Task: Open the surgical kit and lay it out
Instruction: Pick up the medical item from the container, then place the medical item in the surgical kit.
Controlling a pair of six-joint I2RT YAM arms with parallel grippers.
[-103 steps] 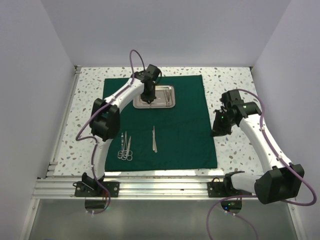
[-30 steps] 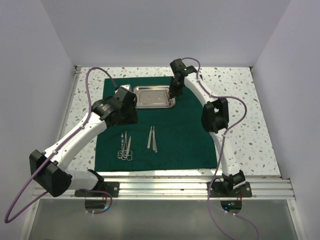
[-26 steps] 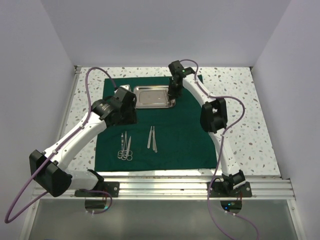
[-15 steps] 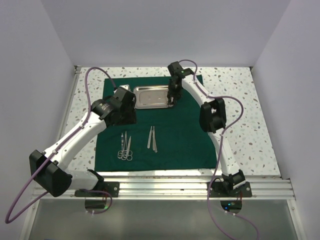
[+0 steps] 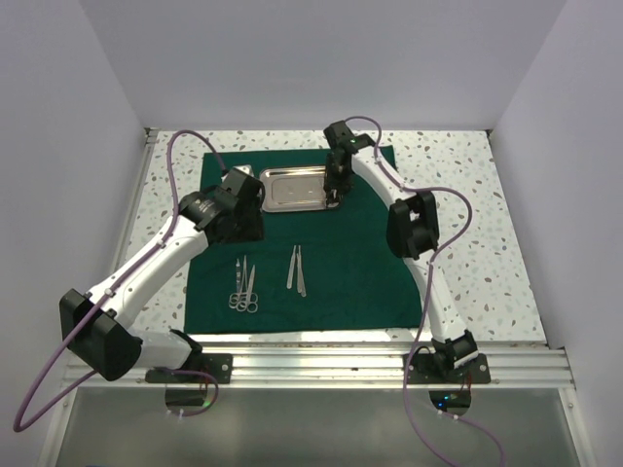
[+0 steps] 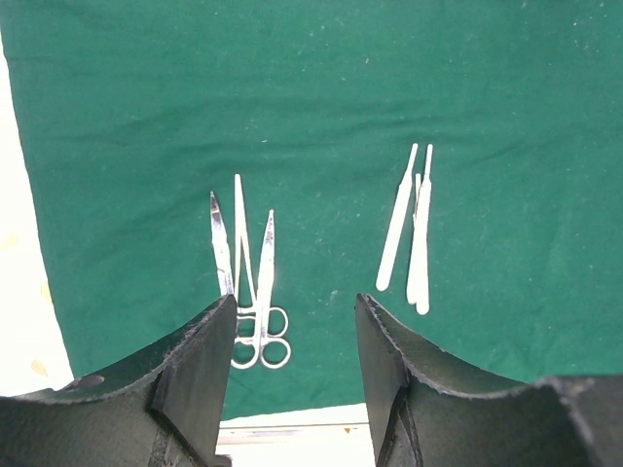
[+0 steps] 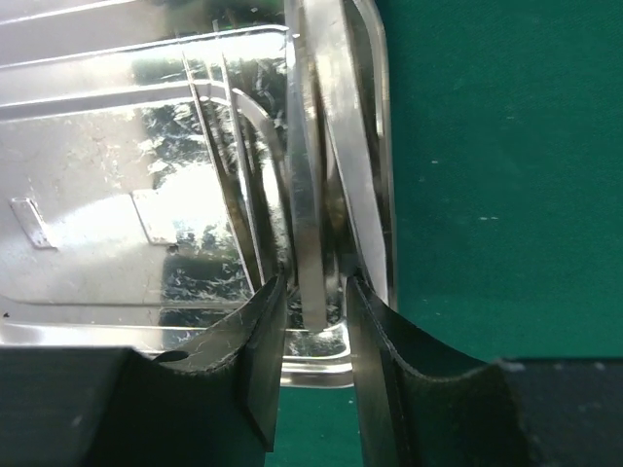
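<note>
The right hand (image 7: 316, 292), fingers slightly apart, straddles the near end of the tweezers (image 7: 326, 146), which lie lengthwise along the steel tray's (image 7: 97, 117) right wall, pointing away from it.

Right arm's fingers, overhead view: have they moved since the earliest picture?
Yes. The right arm's fingers moved left and farther back, from off the right edge of the dark green cloth to the right end of the shiny rectangular steel tray.
</note>
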